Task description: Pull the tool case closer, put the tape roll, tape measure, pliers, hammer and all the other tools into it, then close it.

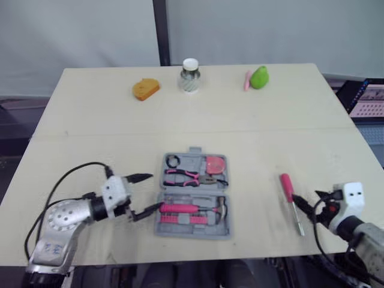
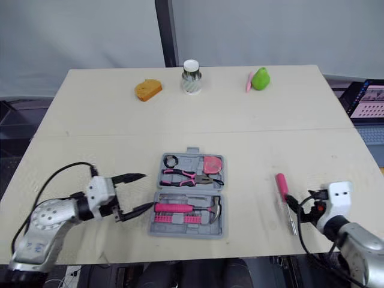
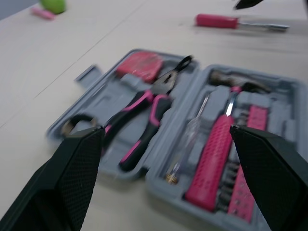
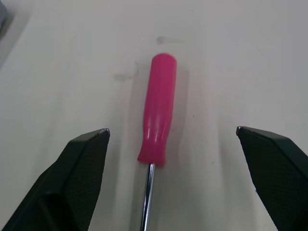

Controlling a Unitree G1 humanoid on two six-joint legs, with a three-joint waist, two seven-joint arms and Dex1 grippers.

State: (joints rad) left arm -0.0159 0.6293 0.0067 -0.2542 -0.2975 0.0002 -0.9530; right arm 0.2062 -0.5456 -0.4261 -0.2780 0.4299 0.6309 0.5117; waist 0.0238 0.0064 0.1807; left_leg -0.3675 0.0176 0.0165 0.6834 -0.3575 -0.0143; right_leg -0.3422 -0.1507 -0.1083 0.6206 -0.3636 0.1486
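1. Left gripper (image 1: pixel 152 192) is raised well above the beige wooden table (image 1: pixel 96 120) with its two black fingers spread apart and holding nothing. It sits just left of the open grey plastic tool case (image 1: pixel 189 158). Its near fingertip is above the left edge of the case's near half, without contact.
2. Right gripper (image 4: pixel 172 130) is also released. Its fingers stand wide on either side of the pink-handled screwdriver (image 4: pixel 156 110) without touching it.
3. That screwdriver lies flat on the table, well right of the case, with its handle pointing far and its steel shaft pointing near.
4. The case lies flat at the near centre of the table with both halves facing up.
5. Its far half holds three tools:
   - the small black tape roll (image 1: pixel 173 161) at the left
   - the round pink tape measure (image 1: pixel 215 164) at the right
   - the pliers with pink and black grips (image 1: pixel 191 177) lying across, just near of those two
6. Its near half holds the pink-handled hammer (image 1: pixel 192 209) lying left to right. A row of pink-mounted bits (image 1: pixel 180 219) sits nearer still, and what looks like a slim clear tester (image 3: pixel 190 144) lies beside the hammer.
7. Four things stand along the far edge, from left to right:
   - an orange bread-shaped block (image 1: pixel 146 89)
   - a white-lidded jar (image 1: pixel 190 76)
   - a small pink stick (image 1: pixel 246 81)
   - a green pear-shaped toy (image 1: pixel 259 77), just beside the stick
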